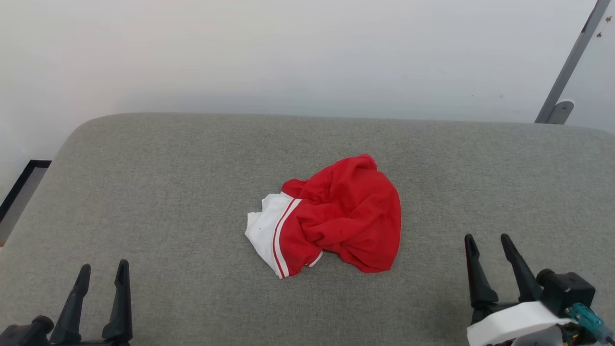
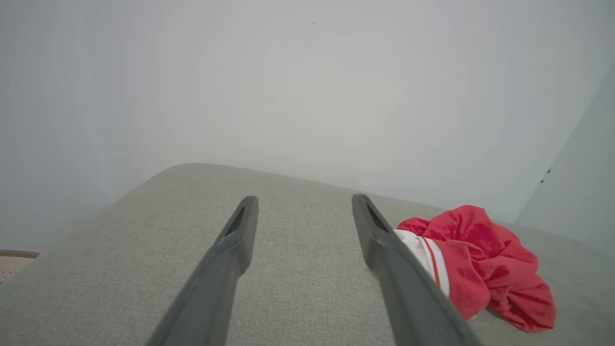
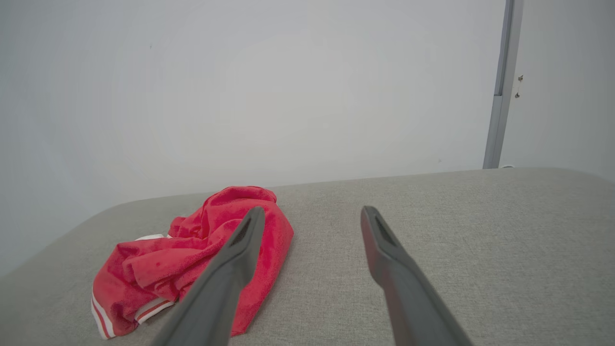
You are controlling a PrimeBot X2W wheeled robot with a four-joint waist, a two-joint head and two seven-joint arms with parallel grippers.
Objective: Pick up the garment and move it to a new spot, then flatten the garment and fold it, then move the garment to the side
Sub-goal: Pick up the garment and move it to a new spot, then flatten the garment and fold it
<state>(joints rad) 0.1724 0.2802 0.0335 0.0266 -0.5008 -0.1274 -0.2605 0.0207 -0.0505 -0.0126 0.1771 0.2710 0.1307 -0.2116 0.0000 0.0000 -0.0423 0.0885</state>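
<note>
At the near edge, the left gripper [image 1: 104,265] and right gripper [image 1: 486,238] hover with fingers spread wide, holding nothing. Between and beyond them, the crumpled thin red T-shirt with white striped sleeves [image 1: 346,216] lies mid-way across the grey fabric-covered counter [image 1: 168,192]. A pale wall [image 1: 288,57] stands behind.

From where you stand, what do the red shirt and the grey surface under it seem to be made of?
The red shirt looks like thin, soft knit cloth, matte: it crumples into loose folds. Cotton or synthetic, I cannot tell. The grey surface looks like woven upholstery fabric, matte and flecked, with a rounded edge that suggests padding beneath.
</note>
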